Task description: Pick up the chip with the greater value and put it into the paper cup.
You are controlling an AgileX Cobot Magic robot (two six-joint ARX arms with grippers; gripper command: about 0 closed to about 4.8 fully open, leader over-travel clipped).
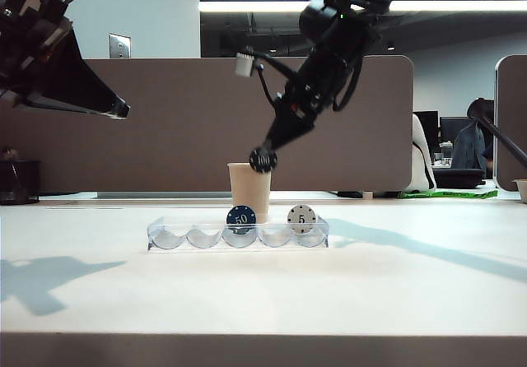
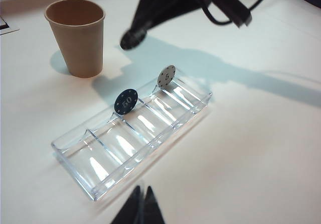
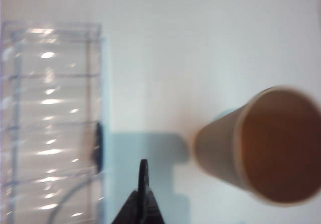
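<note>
Right end effector [image 1: 264,160] pinches the chip [image 1: 263,160] beside the paper cup [image 1: 249,188]; left end effector [image 2: 140,206], closed and empty, hangs over the white counter [image 1: 263,301]. Office partitions [image 1: 206,120] show only in the exterior view.

Clear slotted tray [image 1: 160,237], blue "50" chip [image 1: 241,217] upright, white chip [image 1: 301,218], seemingly "5", white table [image 1: 263,301]

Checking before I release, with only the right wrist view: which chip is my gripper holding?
Observer: The right gripper is shut on the black chip; the exterior view shows its white edge dots.
Operator: Which chips are in the tray?
Observer: The blue 50 chip and the white 5 chip stand in the tray.
Operator: Is the left gripper in the way?
Observer: No, the left gripper hangs high at the exterior view's left, well apart from the cup.
</note>
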